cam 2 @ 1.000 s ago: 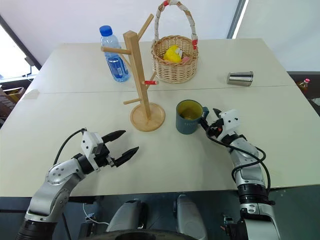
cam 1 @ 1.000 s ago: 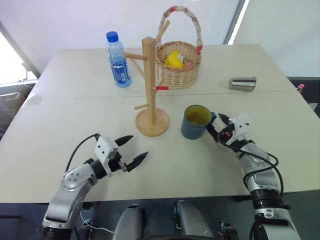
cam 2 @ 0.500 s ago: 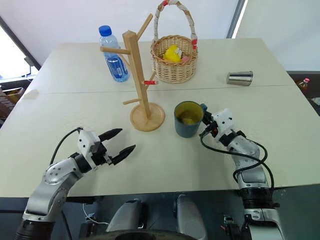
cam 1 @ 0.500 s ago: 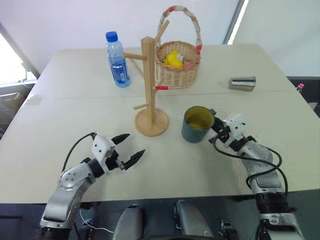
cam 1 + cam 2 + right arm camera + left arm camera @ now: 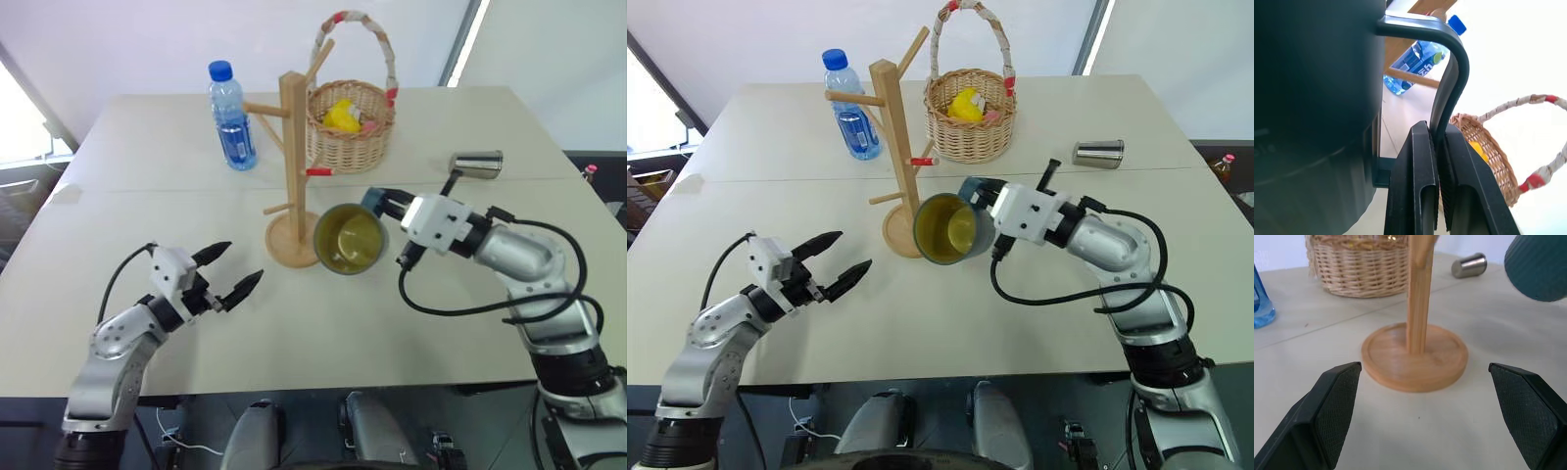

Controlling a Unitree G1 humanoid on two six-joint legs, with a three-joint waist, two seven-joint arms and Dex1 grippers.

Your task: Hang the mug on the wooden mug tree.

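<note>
While the right gripper (image 5: 1436,161) pinches the mug (image 5: 347,238) by its handle, it's tipped sideways in the air beside the wooden mug tree (image 5: 294,176). Left gripper (image 5: 235,271) hangs open over the table (image 5: 411,333).

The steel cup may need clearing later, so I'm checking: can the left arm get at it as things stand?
Probably not easily. The steel cup lies far across the table on the right, and the wooden mug tree plus the mug held by the right pincer sit between it and the open left pincer.
</note>
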